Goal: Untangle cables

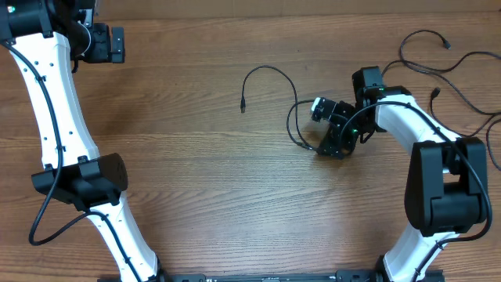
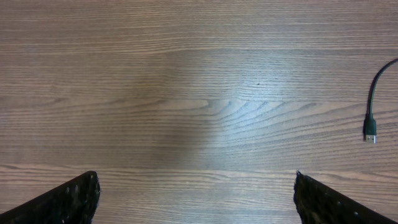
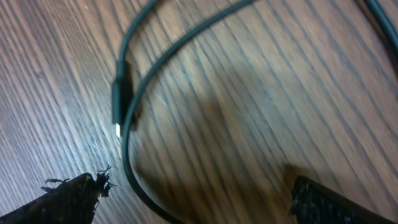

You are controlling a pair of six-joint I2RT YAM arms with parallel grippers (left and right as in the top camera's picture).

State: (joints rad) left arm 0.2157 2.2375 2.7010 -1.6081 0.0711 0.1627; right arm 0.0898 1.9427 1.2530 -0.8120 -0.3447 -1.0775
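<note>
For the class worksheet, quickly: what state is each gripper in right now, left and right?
Left gripper: open, holding nothing.
Right gripper: open, nothing gripped; a cable lies below its open jaws.

Honestly it's pretty much just the table (image 1: 196, 204). It has a brown wood-look top, with the grain running left to right across the whole thing. Up close you get darker and lighter streaks, plus a pale glare patch (image 2: 205, 106) mid-surface.

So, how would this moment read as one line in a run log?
left gripper: open, over wooden table | right gripper: open, over black cable | nothing held
</note>
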